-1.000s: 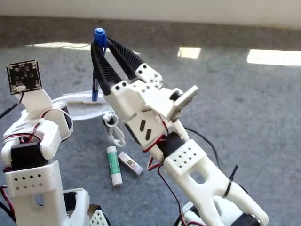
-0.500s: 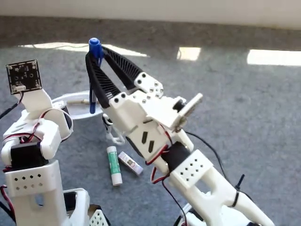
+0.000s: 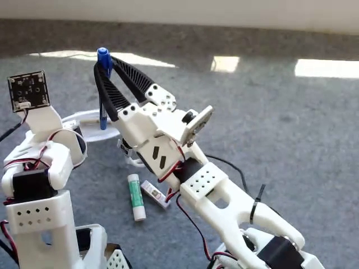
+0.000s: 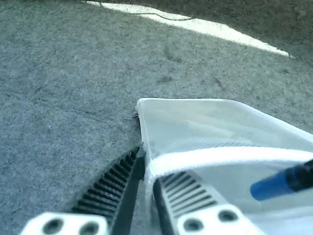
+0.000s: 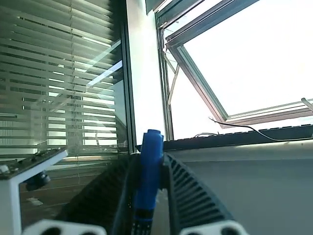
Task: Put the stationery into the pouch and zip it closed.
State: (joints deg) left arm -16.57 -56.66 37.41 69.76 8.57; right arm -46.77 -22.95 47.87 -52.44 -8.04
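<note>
The left hand point(image 4: 145, 159) pinched the rim of a white mesh pouch point(image 4: 205, 125) while the right hand point(image 3: 102, 63) gripped a blue plastic pen point(image 3: 103, 116) over it, so lowering and release were likely next.

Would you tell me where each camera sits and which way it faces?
High view: fixed off the arms, looking down over the carpet; both arms show.
Left wrist view: wrist-mounted, facing the pouch; left hand grips the rim.
Right wrist view: wrist-mounted, facing a window; right hand holds the pen.
All share the pen.
</note>
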